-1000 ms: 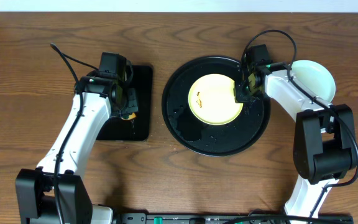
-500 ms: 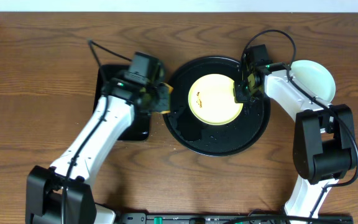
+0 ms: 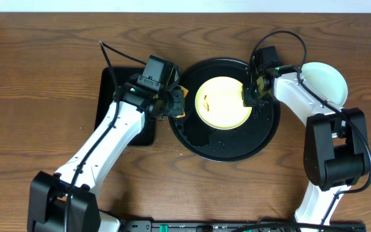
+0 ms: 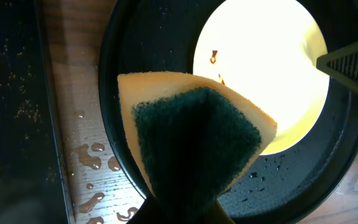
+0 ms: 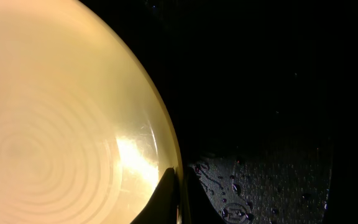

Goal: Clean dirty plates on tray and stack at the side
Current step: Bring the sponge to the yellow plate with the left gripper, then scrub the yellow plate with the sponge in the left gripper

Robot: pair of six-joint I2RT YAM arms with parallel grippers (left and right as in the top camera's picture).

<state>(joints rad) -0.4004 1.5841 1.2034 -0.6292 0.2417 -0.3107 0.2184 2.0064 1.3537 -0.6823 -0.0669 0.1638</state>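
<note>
A pale yellow plate (image 3: 223, 102) with small orange smudges lies in the round black tray (image 3: 227, 145). It also shows in the left wrist view (image 4: 272, 56) and the right wrist view (image 5: 55, 112). My right gripper (image 3: 250, 96) is shut on the plate's right rim (image 5: 178, 186). My left gripper (image 3: 171, 103) is shut on a yellow sponge with a green scouring side (image 4: 191, 137), held above the tray's left edge, just left of the plate. A pale mint bowl (image 3: 327, 80) sits on the table at the right, outside the tray.
A rectangular black tray (image 3: 118, 103) lies left of the round tray, under my left arm. Water drops lie on the wood between the two trays (image 4: 89, 155). The round tray floor is wet (image 5: 260, 180).
My left arm has carried the sponge from the rectangular tray rightward to the round tray's left edge. My right arm and the yellow plate have not moved.
</note>
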